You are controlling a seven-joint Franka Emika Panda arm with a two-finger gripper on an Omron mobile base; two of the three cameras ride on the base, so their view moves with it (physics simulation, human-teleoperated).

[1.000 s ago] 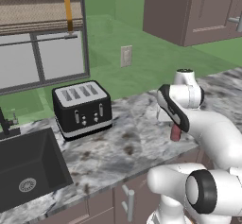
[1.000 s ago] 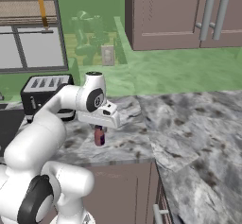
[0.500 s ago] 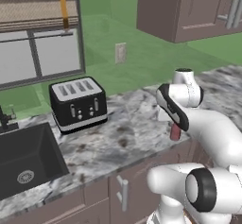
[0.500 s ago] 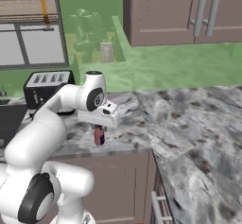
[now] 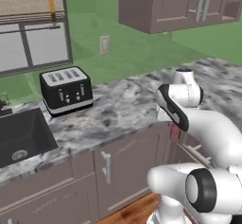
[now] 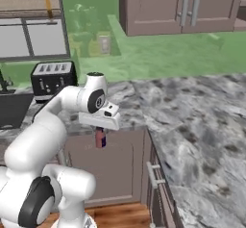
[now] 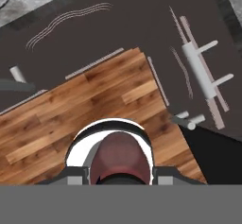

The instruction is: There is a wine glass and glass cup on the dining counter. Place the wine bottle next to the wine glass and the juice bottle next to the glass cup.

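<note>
One item is in our hold: the small squat reddish-pink juice bottle (image 6: 100, 138), hanging upright beneath our two-finger gripper (image 6: 100, 134), whose jaws are clamped on its upper part, out in front of the brown cabinet doors (image 6: 111, 167) and over the wooden plank floor (image 7: 71, 119), clear of any surface. We judge it light, stiff and smooth-walled, probably a little slippery, so a hold high on the body near the cap, as now, seems sound; it looks unlikely to break but could swing or slip during travel. In the hand view its rounded pink shoulder (image 7: 118, 158) sits between the fingertips, and the cap is partly visible to us there. Farther off lie the marbled grey-and-white worktop (image 5: 118, 109), the black sink (image 5: 21, 135) cut off at the frame edge, and the black four-slot toaster (image 5: 66, 90). The bottle's lower half is barely visible in the left base view, a red sliver (image 5: 175, 132) behind our arm.
</note>
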